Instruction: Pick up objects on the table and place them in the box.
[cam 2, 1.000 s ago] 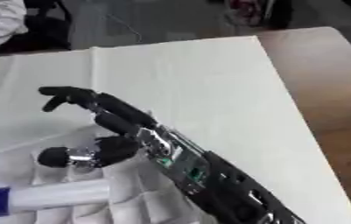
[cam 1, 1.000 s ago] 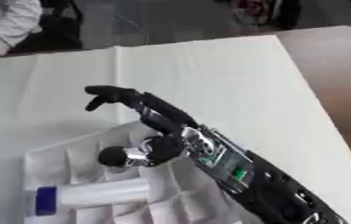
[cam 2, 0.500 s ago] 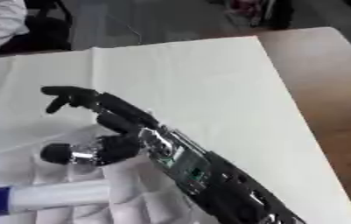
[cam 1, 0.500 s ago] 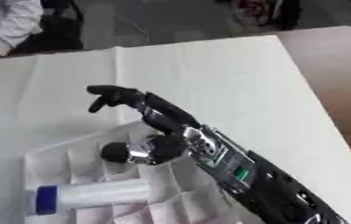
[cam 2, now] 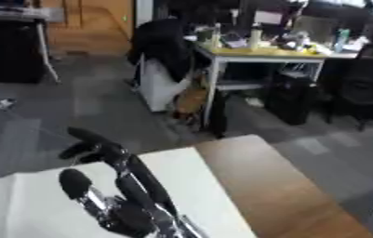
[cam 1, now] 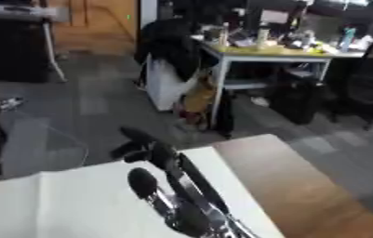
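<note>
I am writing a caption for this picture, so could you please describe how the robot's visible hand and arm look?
Only the right hand shows, coming up from the lower edge. It is mostly black, with slim, segmented fingers ending in rounded black tips. Near the wrist, silver metal parts show between the black pieces. I cannot make out any markings or cables. The left hand is not in view.

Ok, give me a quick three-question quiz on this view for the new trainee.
1. True or false: the robot hand holds a bottle.
2. What colour is the cloth on the table? A white, B green, C red.
3. Fill in: right of the cloth, the table's bare part looks like ___.
Key: 1 false; 2 A; 3 wood.
</note>
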Available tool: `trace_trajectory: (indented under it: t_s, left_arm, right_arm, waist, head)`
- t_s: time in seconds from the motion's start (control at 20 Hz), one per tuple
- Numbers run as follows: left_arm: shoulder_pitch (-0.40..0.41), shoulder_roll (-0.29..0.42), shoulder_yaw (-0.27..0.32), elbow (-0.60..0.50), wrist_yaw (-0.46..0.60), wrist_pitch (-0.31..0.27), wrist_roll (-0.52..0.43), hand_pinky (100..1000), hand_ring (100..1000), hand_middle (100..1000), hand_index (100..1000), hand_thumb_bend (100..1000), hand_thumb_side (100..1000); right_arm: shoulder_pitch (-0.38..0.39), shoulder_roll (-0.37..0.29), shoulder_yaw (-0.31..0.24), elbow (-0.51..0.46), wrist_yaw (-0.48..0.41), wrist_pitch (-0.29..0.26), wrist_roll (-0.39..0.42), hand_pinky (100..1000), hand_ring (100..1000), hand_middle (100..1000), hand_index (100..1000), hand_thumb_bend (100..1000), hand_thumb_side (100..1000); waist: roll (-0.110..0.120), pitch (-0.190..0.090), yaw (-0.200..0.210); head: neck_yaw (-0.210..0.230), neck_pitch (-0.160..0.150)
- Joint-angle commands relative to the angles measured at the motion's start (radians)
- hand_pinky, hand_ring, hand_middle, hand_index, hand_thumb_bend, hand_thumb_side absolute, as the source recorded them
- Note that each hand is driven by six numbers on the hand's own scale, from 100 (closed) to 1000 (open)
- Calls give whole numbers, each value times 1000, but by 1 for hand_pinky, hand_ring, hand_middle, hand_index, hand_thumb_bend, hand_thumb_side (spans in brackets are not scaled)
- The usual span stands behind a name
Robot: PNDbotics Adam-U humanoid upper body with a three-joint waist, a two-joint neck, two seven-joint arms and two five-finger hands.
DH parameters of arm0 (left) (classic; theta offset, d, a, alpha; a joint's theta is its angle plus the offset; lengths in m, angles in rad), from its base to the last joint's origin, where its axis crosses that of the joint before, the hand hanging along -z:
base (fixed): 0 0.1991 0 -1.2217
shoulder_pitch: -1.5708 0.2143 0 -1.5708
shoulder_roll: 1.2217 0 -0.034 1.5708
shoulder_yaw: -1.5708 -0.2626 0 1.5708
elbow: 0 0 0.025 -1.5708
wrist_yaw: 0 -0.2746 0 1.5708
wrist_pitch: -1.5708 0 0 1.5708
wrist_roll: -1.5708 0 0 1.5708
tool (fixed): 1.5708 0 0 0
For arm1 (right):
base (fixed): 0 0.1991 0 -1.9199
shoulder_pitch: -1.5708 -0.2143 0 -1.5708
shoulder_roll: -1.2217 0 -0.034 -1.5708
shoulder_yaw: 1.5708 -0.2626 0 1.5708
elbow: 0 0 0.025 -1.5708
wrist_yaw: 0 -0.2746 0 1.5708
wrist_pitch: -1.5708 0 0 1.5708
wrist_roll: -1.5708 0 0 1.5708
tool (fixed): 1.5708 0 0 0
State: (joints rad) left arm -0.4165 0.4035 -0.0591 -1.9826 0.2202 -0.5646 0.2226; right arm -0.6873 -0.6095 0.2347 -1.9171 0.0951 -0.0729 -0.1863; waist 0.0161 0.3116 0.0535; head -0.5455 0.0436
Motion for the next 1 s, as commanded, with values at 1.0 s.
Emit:
trace_trajectory:
  t_s: [1.0]
  left_arm:
    - [-45, 14, 14, -17, -36, 49, 2, 596, 570, 710, 867, 625, 1000]
  right_arm:
    - [301, 64, -286, -83, 56, -443, -477, 640, 829, 694, 875, 100, 996]
  waist:
    - [17, -29, -157]
  head:
    - [92, -399]
